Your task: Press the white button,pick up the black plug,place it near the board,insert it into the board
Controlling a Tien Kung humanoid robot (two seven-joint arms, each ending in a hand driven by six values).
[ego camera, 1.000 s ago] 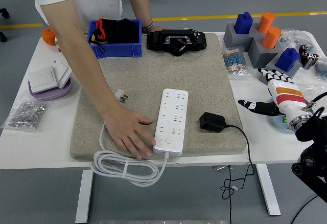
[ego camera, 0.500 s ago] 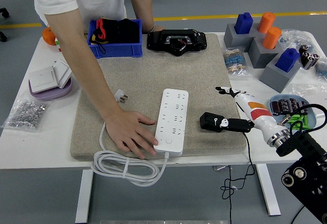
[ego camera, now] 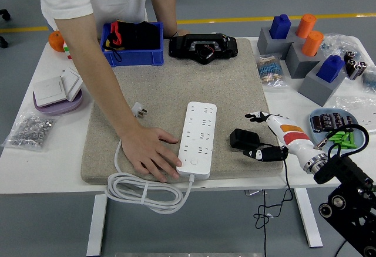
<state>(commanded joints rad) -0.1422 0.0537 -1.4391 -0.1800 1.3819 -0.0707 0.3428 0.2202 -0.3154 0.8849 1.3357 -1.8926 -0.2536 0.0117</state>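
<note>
Risk is sitting in that spread, empty right hand (ego camera: 267,137): you are reaching beside the black plug (ego camera: 242,138) lying on the mat (ego camera: 229,87) right of the board (ego camera: 198,138), and fingertips could be nudging it away.

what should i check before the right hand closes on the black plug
1. Right hand at the black plug: ok, it sits just beside the plug's right end.
2. Fingers around the plug: not ok, they are spread and hold nothing.
3. Plug free to lift: ok, it lies alone on the grey mat, apart from the white power strip.
4. Plug's cable: cannot tell if it will snag; it hangs over the table's near edge.
5. Strip held steady: ok, the person's hand rests against its left side.
6. Free sockets on the strip: ok, none is occupied.
</note>
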